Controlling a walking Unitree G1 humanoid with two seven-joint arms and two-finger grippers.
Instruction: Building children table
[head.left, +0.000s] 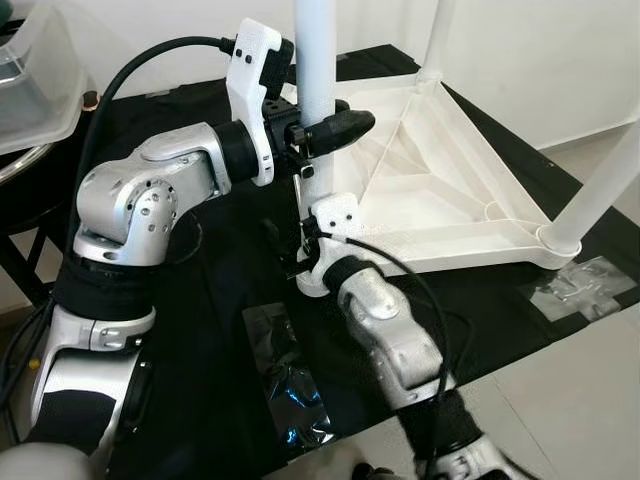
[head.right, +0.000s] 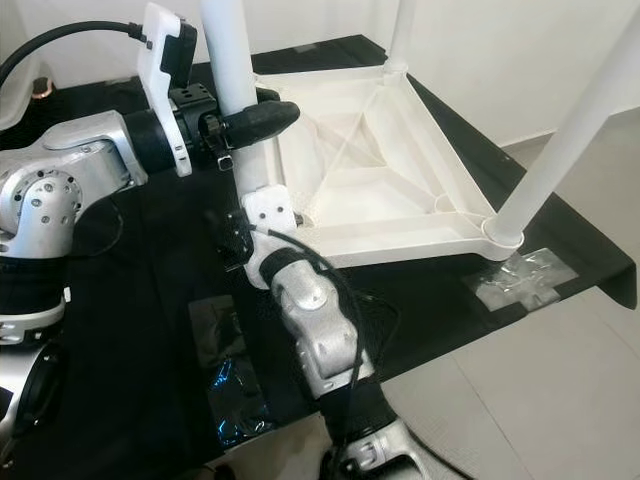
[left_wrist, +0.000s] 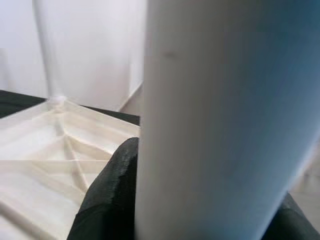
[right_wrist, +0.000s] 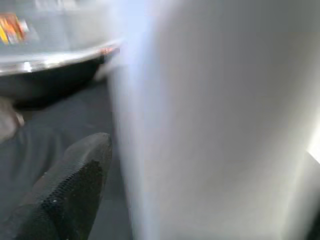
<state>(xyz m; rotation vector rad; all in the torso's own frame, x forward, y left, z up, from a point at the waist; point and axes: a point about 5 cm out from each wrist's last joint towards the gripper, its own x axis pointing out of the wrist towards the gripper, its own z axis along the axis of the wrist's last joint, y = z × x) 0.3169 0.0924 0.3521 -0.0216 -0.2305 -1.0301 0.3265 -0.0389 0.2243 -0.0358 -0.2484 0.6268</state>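
A white children's table lies upside down on a black cloth, its legs pointing up. My left gripper is shut on the near-left white leg, with its black fingers wrapped around the tube at mid-height. Lower down, by the leg's base at the table corner, my right gripper is open at the same leg. In the left wrist view the leg stands between the black fingers. In the right wrist view the leg stands clear of a black finger.
Two more legs stand upright, one at the right corner and one at the far corner. A clear plastic bin sits at the far left. Crumpled plastic wrap lies on the cloth near me, more at the right.
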